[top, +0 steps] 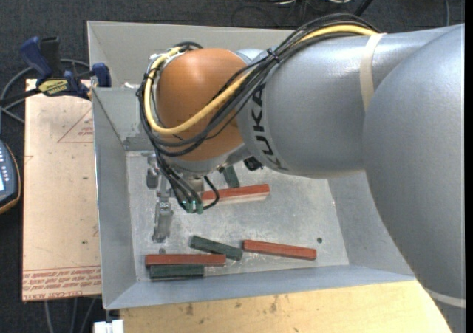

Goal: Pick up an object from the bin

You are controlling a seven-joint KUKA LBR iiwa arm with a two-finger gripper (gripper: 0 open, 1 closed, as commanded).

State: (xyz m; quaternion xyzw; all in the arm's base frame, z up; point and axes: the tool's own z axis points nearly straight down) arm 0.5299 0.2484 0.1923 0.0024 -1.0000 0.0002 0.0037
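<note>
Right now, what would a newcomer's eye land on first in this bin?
The grey arm with its orange wrist cover looms over the bin, its gripper low over the floor at left. One red-brown bar lies just right of it; more red-brown bars and dark green bars line the front wall.

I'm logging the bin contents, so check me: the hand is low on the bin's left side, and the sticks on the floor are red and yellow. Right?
Not quite. The camera view shows red sticks and dark green sticks, none yellow. The hand is indeed low on the left side of the bin.
</note>
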